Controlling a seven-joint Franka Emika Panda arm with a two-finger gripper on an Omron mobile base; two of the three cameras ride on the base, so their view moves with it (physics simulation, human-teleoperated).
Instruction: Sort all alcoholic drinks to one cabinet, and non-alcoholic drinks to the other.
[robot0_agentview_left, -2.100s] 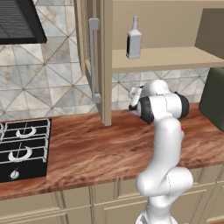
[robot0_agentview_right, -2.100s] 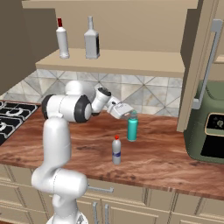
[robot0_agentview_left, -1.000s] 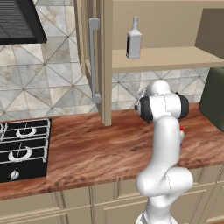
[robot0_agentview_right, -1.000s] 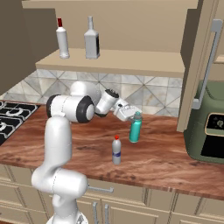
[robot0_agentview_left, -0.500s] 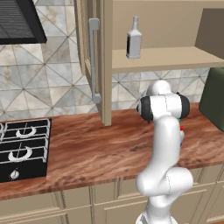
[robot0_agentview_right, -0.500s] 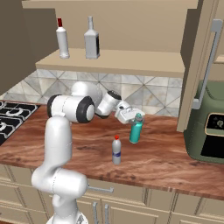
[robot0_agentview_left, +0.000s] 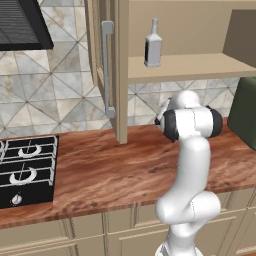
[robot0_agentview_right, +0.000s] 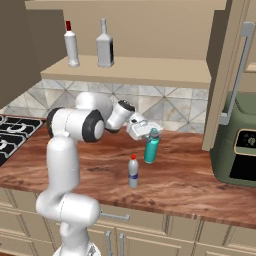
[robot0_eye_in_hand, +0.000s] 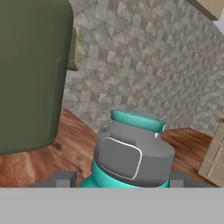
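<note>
In the right base view, upper left, the white bottle (robot0_agentview_right: 71, 44) and the squarish bottle (robot0_agentview_right: 104, 45) stand on the cabinet shelf (robot0_agentview_right: 150, 72). At centre, the gripper (robot0_agentview_right: 150, 133) grasps the teal bottle (robot0_agentview_right: 151, 149) on the counter (robot0_agentview_right: 190, 182), with the small red-capped bottle (robot0_agentview_right: 133, 172) lower left of it.

This is a home kitchen, rendered rather than real. A reddish wood-grain surface (robot0_agentview_left: 100, 170) runs above tan drawers (robot0_agentview_right: 150, 240), with a black gas hob (robot0_agentview_left: 25, 167) under a dark range hood (robot0_agentview_left: 20, 25). Grey patterned tiles (robot0_agentview_left: 55, 95) back it, open tan wall cabinets (robot0_agentview_right: 130, 70) hold bottles, and a green appliance (robot0_agentview_right: 235, 142) stands at one end.
</note>
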